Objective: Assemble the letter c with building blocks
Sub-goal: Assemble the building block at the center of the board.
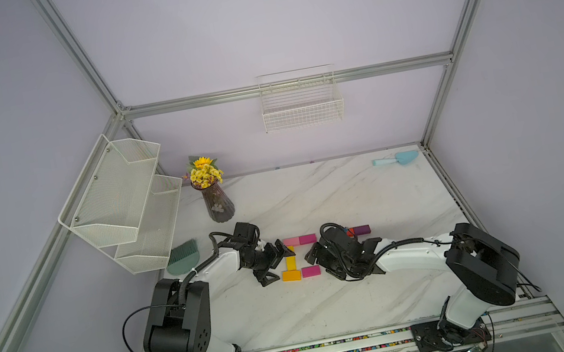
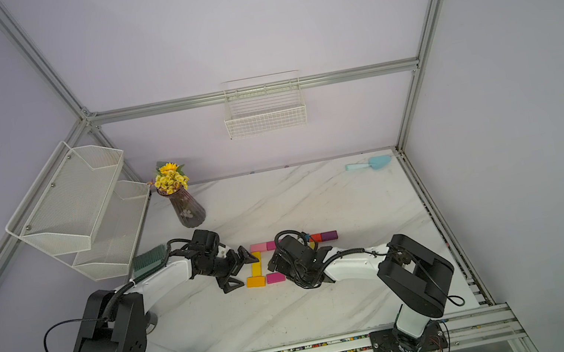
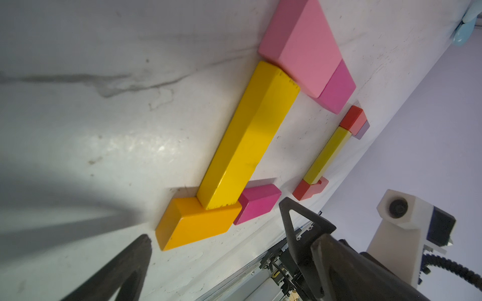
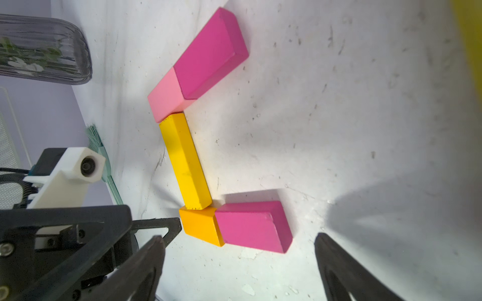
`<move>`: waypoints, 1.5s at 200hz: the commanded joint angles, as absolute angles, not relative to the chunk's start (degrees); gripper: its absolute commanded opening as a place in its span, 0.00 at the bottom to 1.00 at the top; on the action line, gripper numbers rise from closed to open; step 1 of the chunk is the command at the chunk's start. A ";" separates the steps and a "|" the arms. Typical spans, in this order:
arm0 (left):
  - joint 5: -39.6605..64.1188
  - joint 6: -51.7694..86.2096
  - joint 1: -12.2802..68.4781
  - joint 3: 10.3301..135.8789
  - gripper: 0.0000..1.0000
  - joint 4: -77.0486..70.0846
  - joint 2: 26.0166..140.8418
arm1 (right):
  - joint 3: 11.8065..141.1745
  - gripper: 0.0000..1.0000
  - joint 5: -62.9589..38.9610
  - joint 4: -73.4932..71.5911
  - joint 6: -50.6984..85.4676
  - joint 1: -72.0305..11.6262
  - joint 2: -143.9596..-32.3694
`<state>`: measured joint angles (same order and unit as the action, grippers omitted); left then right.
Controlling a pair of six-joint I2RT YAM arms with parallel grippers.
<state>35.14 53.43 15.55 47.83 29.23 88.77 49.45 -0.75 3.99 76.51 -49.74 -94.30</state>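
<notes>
Five building blocks lie in a C on the marble table: a light pink block (image 1: pixel 291 241) and a magenta block (image 1: pixel 307 238) along the far side, a long yellow block (image 1: pixel 291 262) (image 3: pixel 247 135) as the spine, and an orange block (image 1: pixel 291 275) (image 4: pixel 200 225) with a second magenta block (image 1: pixel 310 271) (image 4: pixel 253 226) along the near side. My left gripper (image 1: pixel 277 264) (image 3: pixel 230 250) stands open just left of the C, holding nothing. The right gripper (image 1: pixel 318 262) (image 4: pixel 238 260) is open just right of it, also holding nothing. More blocks, among them red and purple (image 1: pixel 360 230) ones, lie behind the right arm, partly hidden.
A dark vase of yellow flowers (image 1: pixel 218 203) stands at the back left. A green brush (image 1: pixel 184 257) lies under the white mesh shelf (image 1: pixel 120 201). A light blue scoop (image 1: pixel 397 158) is at the back right. A wire basket (image 1: pixel 301 103) hangs on the rear wall. Tiny beads (image 1: pixel 341 342) fill the front rail.
</notes>
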 commanded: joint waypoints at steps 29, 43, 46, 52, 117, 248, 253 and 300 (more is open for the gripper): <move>35.07 55.67 16.52 46.43 1.00 26.85 88.53 | 52.76 0.92 -2.94 4.48 74.93 -49.12 -97.65; 35.07 56.05 16.81 46.24 1.00 26.48 88.51 | 53.30 0.92 -3.33 4.48 74.68 -49.04 -98.31; 35.04 56.15 16.83 46.18 1.00 26.39 88.51 | 53.39 0.92 -3.42 4.48 74.70 -49.03 -98.44; 35.06 56.31 16.99 46.03 1.00 26.24 88.42 | 53.55 0.92 -3.54 4.48 74.62 -48.96 -98.64; 35.11 57.72 18.18 45.90 1.00 25.17 88.42 | 54.05 0.92 -4.22 4.31 74.22 -48.79 -99.49; 34.98 58.88 19.53 46.16 1.00 24.26 88.76 | 53.44 0.92 -4.57 4.04 74.13 -48.58 -99.23; 34.90 58.89 19.51 46.19 1.00 24.22 88.77 | 53.37 0.92 -4.57 4.04 74.18 -48.55 -99.14; 34.80 59.06 19.75 46.29 1.00 24.11 88.86 | 52.57 0.92 -4.52 4.04 74.26 -48.42 -98.53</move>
